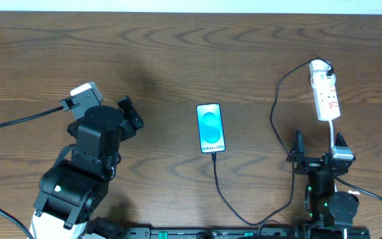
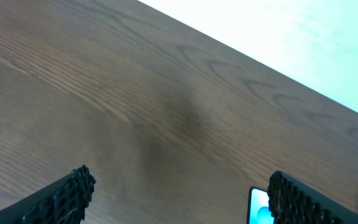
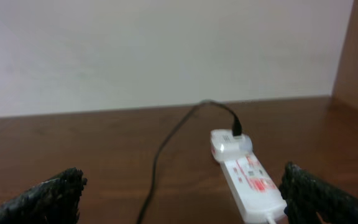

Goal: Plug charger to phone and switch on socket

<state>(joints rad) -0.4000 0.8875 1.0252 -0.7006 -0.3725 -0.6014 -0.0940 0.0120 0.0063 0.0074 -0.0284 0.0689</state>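
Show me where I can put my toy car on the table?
Bare wood all along the far side beyond the phone, and between the phone and the left arm. Crowded on the right: charger and socket.

Phone (image 1: 211, 128) at centre, socket (image 1: 325, 89) far right, charger (image 1: 272, 114) between them.

The phone (image 1: 211, 128) lies flat, screen up and lit, on the desk (image 1: 178, 53). The charger (image 1: 219, 182) meets its near edge, then loops right of the phone up to the socket's (image 1: 325, 89) far end. The left gripper (image 1: 130, 114) stands left of the phone and the right gripper (image 1: 318, 154) right of it, both with jaws apart and holding nothing.
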